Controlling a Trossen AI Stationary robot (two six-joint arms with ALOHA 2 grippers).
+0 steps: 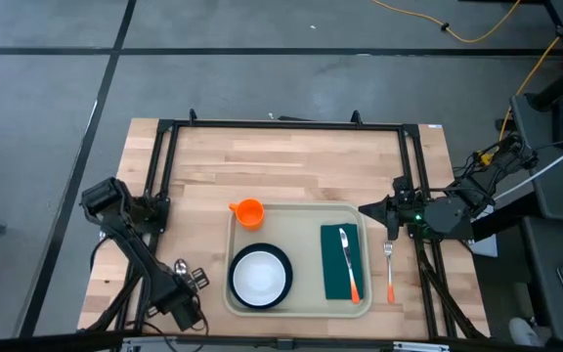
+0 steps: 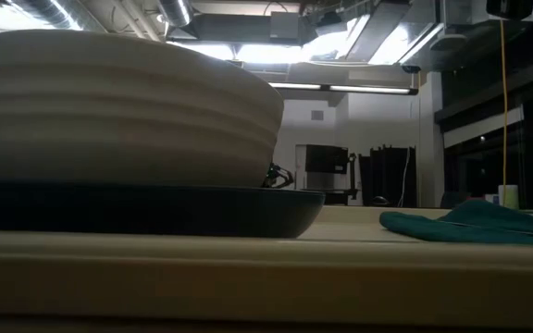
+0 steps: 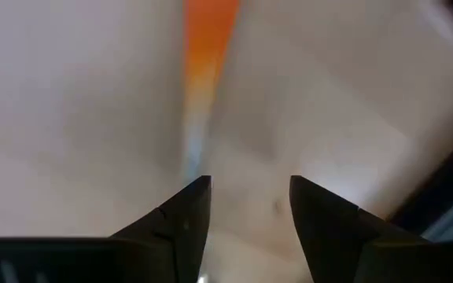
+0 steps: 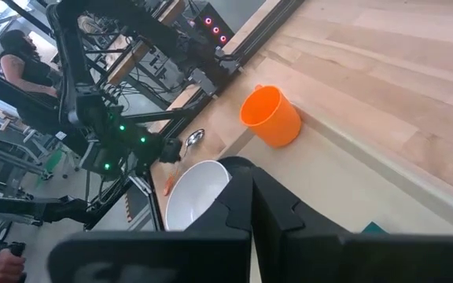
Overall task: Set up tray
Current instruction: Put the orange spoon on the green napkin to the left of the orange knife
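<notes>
The beige tray (image 1: 301,220) lies flat on the wooden table. On it are an orange cup (image 1: 249,211) in the far left corner, a white bowl (image 1: 260,277) on a dark teal plate, and a teal napkin (image 1: 338,262) with an orange-handled utensil (image 1: 349,266) on it. An orange-handled fork (image 1: 390,269) lies on the table right of the tray. My left gripper (image 3: 246,196) is open, low over an orange-handled spoon (image 3: 203,71) left of the tray; its bowl (image 1: 181,266) shows. My right gripper (image 4: 250,200) is shut, above the tray's far right corner (image 1: 369,209).
A black metal frame (image 1: 281,124) runs along the table's far edge and both sides. In the low view the bowl (image 2: 118,102) on its plate (image 2: 146,208) fills the near left and the napkin (image 2: 470,222) lies to the right. A person (image 4: 22,59) is off past the table's left side.
</notes>
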